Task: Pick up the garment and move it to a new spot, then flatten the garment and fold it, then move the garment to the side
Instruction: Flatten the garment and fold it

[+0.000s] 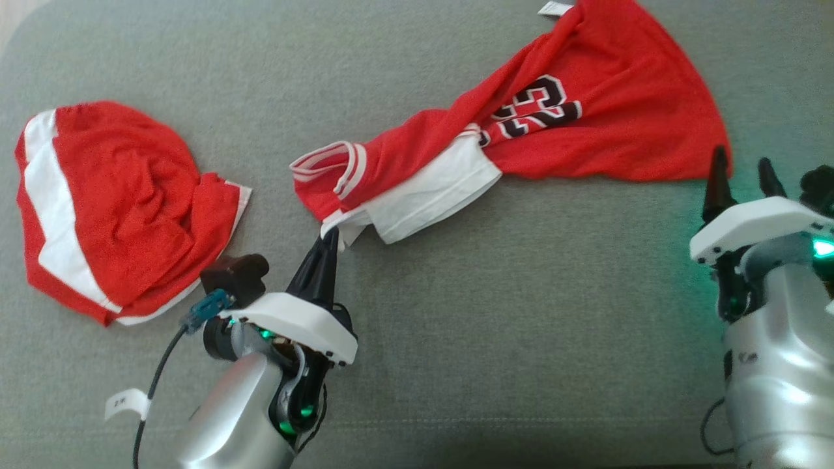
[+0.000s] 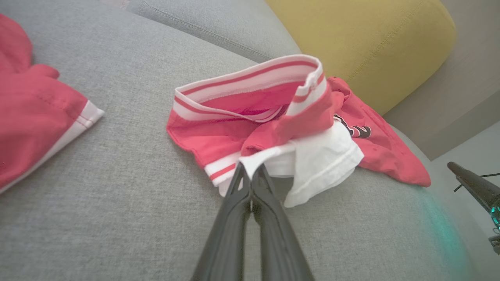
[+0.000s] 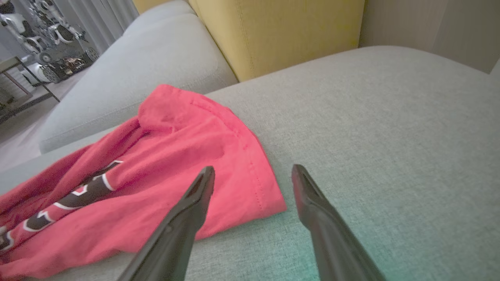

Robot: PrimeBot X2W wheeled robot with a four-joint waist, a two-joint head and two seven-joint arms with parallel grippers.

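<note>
A black, white-edged number 23 (image 1: 538,107) stands on the red garment (image 1: 625,78), partly hidden by folds.

The left gripper (image 1: 329,244) is formed of two long black fingers (image 1: 319,273) that taper to points, set into a white plate (image 1: 293,322) with rounded edges and small dark screw points. Behind the plate a glossy silver forearm (image 1: 228,417) is seen, with green lights (image 1: 303,412) at its joint. Beside the fingers a dark camera block (image 1: 236,277) is mounted, joined to a blue plug (image 1: 205,306) and a black cable (image 1: 146,404) that is tagged with a white label (image 1: 126,404). The right gripper (image 1: 741,159) is built alike, its silver casing (image 1: 775,391) tinted green.
</note>
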